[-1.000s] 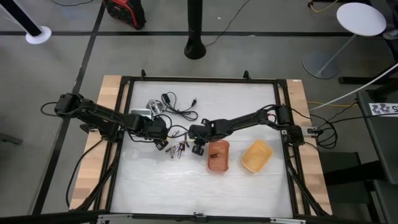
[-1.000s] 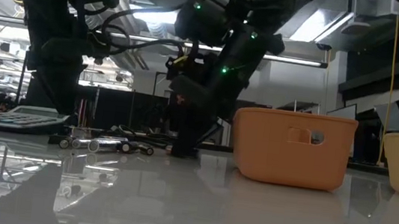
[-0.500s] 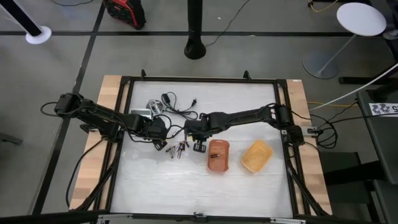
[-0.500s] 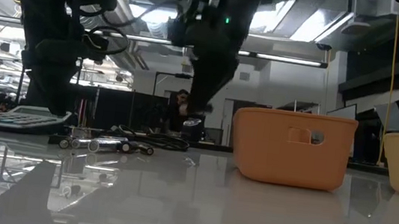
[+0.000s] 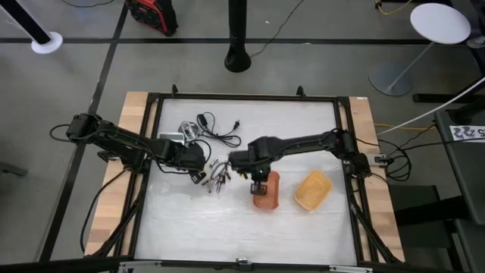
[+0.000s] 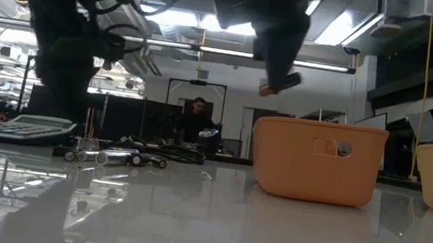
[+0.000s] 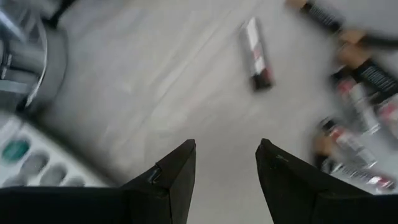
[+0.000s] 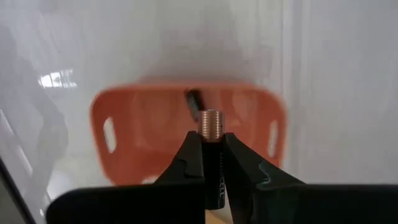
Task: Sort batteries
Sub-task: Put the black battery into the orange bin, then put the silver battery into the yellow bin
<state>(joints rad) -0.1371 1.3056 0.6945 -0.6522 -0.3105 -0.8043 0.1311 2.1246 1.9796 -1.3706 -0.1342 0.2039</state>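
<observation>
We saw the right gripper (image 8: 210, 151) clamped on a slim copper-capped black battery (image 8: 211, 127) above the orange plastic tray (image 8: 124, 124), its lettering unreadable, while the left gripper (image 7: 225, 163) gaped empty.

The near half of the counter (image 5: 227, 227) lies bare. Mid-counter is crowded: the loose batteries (image 5: 216, 180) sit between the left end effector (image 5: 203, 173) and the right end effector (image 5: 258, 185), which hangs over the orange tray (image 5: 267, 199). The yellow tray (image 5: 312, 189) stands just beside it.

Overhead down, table-level across, wrists close — orange tray (image 5: 266, 191) in three.
</observation>
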